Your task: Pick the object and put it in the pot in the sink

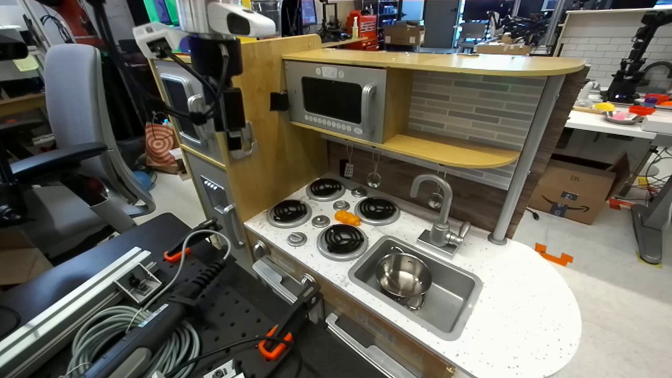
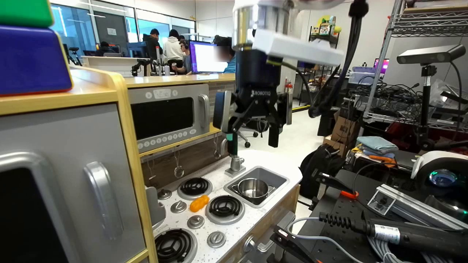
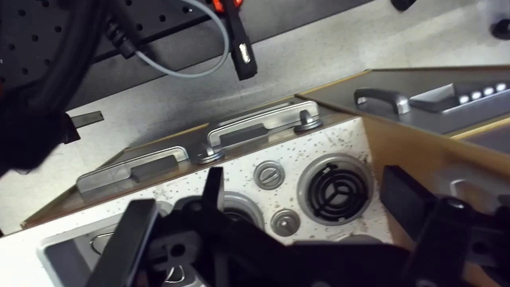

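The object, a small lumpy orange item, lies on the white countertop among the burners and knobs in both exterior views (image 1: pixel 347 217) (image 2: pixel 199 203). It is hidden behind the gripper in the wrist view. The shiny silver pot (image 1: pixel 403 274) sits inside the stainless-steel sink (image 1: pixel 464 310); both also show in an exterior view, the pot (image 2: pixel 253 188) and the sink (image 2: pixel 280 181). In the wrist view part of the sink (image 3: pixel 65 259) shows at lower left. My gripper (image 2: pixel 253 144) is open and empty, high above the counter. Its fingers are spread wide in the wrist view (image 3: pixel 303 177).
Black burners (image 1: pixel 342 240) and silver knobs surround the object. The curved faucet (image 1: pixel 443 199) stands behind the sink. A toy microwave (image 1: pixel 336 100) and a shelf (image 1: pixel 451 149) overhang the counter's back. A tall wooden side panel (image 1: pixel 278 115) borders the stove. A black table (image 1: pixel 252 310) holds cables and clamps.
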Robot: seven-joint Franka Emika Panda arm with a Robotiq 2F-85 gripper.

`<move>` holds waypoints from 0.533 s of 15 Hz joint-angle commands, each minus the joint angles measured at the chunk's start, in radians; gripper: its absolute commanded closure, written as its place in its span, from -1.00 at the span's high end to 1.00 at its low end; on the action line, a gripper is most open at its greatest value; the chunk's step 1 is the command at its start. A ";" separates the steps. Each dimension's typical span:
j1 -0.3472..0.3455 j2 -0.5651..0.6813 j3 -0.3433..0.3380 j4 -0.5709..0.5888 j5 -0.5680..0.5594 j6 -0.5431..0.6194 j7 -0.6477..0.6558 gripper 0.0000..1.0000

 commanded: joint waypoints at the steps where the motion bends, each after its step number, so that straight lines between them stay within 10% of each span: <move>1: -0.032 0.129 -0.052 0.053 -0.137 0.105 0.198 1.00; 8: -0.018 0.208 -0.143 0.084 -0.184 0.098 0.279 1.00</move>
